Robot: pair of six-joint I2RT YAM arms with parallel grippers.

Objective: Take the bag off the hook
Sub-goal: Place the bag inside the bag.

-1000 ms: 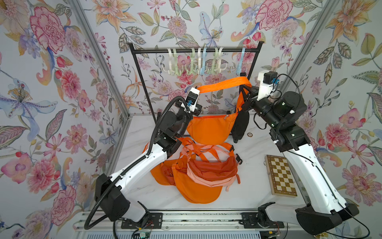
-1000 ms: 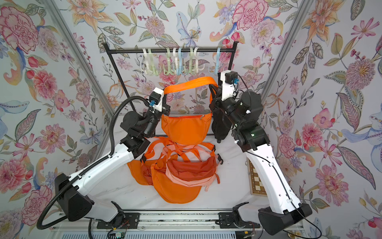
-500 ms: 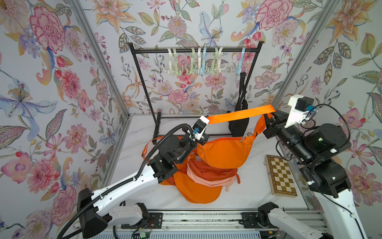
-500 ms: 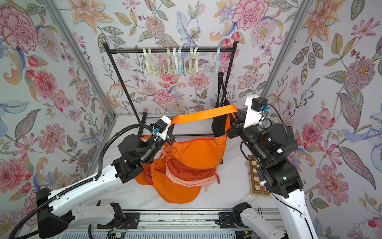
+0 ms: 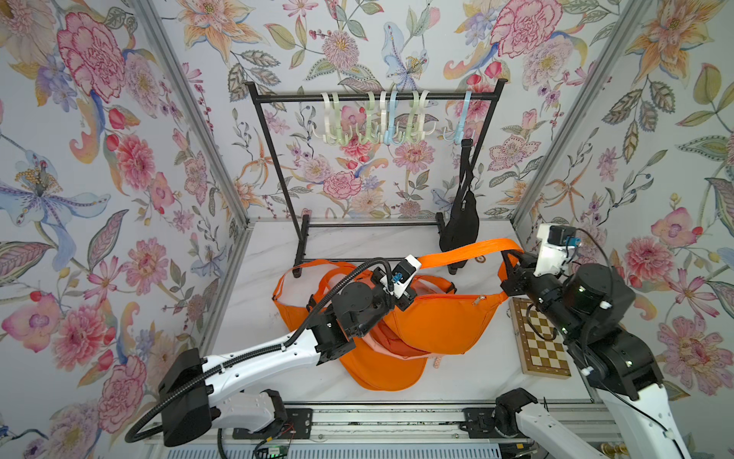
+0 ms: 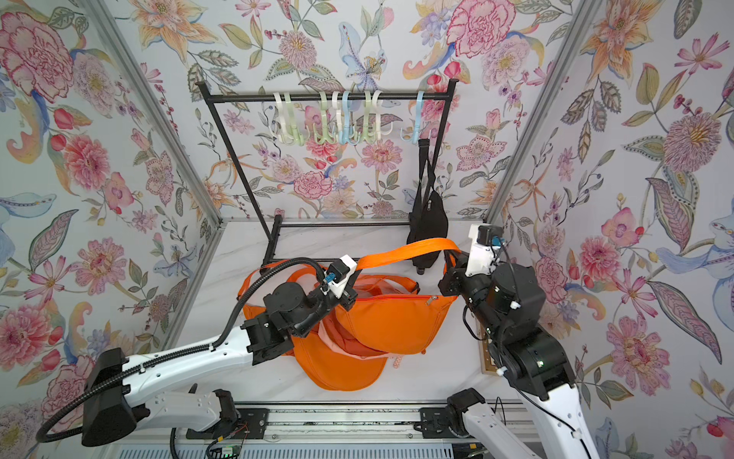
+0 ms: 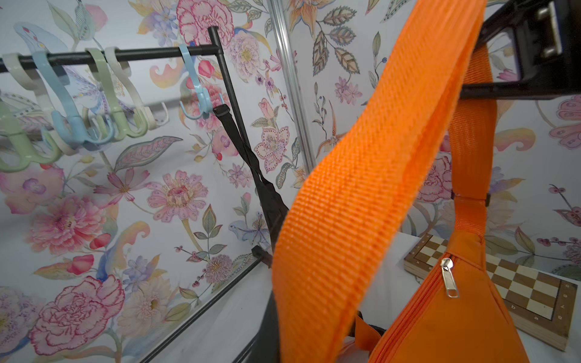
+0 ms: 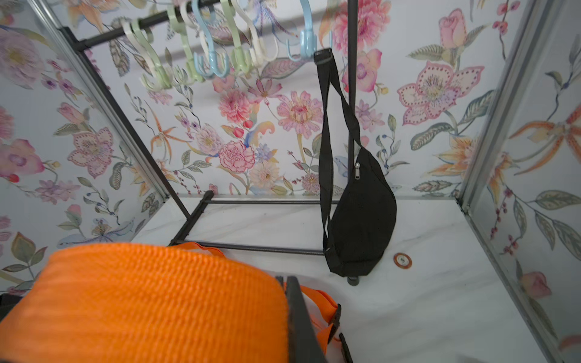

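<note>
An orange bag hangs in the air between my two grippers, clear of the rack's hooks. Its strap runs taut from one gripper to the other. My left gripper is shut on the strap's left end; in the left wrist view the strap hides the jaws. My right gripper is shut with the strap folded over its fingers. The bag's body hangs just above a pile of orange bags.
A black bag hangs from the blue hook at the right end of the black rack. A chessboard lies at the table's right edge. A small round chip lies by the rack's foot.
Both arms have pulled back from the rack toward the front and lower, carrying the orange bag by its strap from near the hooks to above the pile.
</note>
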